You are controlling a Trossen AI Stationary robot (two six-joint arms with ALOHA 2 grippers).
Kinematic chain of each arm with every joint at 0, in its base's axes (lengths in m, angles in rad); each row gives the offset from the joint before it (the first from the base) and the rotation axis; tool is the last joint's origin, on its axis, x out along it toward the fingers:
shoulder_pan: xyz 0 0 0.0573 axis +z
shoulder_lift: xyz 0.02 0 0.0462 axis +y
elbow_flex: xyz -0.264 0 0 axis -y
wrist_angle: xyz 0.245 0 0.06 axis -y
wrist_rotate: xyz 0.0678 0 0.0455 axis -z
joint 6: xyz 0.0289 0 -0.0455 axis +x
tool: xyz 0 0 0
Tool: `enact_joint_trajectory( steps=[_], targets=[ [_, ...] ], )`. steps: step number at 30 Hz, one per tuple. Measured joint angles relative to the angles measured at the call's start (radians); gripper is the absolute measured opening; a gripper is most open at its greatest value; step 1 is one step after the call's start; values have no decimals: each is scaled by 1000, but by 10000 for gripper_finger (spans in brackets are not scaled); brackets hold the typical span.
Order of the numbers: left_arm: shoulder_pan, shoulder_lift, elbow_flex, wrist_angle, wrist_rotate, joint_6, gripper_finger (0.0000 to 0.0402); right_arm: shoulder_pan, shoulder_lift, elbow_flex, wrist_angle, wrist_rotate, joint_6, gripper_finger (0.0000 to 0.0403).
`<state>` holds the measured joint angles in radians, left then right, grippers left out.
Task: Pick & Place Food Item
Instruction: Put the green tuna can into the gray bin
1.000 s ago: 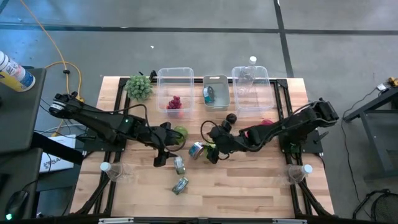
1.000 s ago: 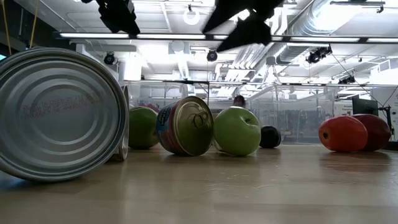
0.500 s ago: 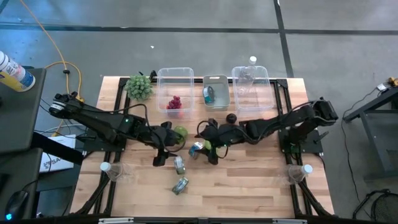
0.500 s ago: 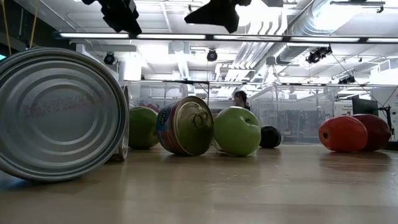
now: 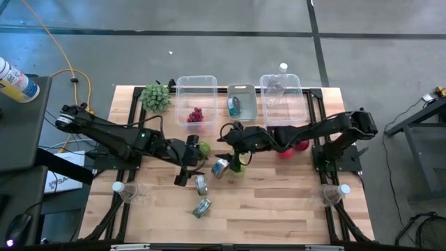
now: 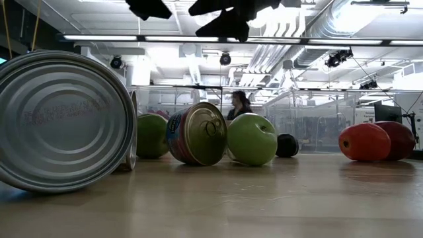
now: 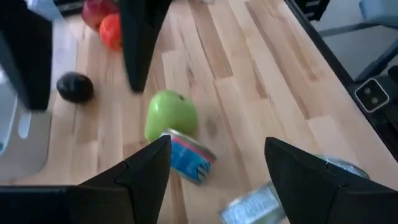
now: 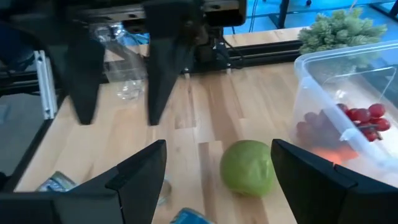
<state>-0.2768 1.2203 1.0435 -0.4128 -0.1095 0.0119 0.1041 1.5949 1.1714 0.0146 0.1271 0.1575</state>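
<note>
High view: my right gripper (image 5: pixel 224 137) and left gripper (image 5: pixel 189 150) hover with fingers apart, empty; the green apple (image 5: pixel 237 166) at six o'clock of the right one probably rolls if clipped.

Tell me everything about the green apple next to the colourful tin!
The green apple is round, smooth and shiny, with a small stem dimple on its side, so it looks tipped over. It rests on the wooden table, close against the lying tin. Nothing grips it; both grippers hang above with open fingers.
</note>
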Motion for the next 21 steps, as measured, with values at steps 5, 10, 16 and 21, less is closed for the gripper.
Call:
enact_joint_trajectory(
  steps=[5, 10, 16, 21],
  targets=[
    [8, 35, 0, 29, -2, 62, 251, -24, 0, 0, 11, -1, -35, 279],
    [48, 52, 0, 56, -39, 61, 251, -46, -1, 0, 70, 0, -157, 279],
    [131, 52, 0, 63, -46, 70, 251, -69, -1, 0, 149, 0, -264, 279],
    [216, 52, 0, 62, -46, 67, 251, -75, -1, 0, 224, 1, -317, 279]
  ],
)
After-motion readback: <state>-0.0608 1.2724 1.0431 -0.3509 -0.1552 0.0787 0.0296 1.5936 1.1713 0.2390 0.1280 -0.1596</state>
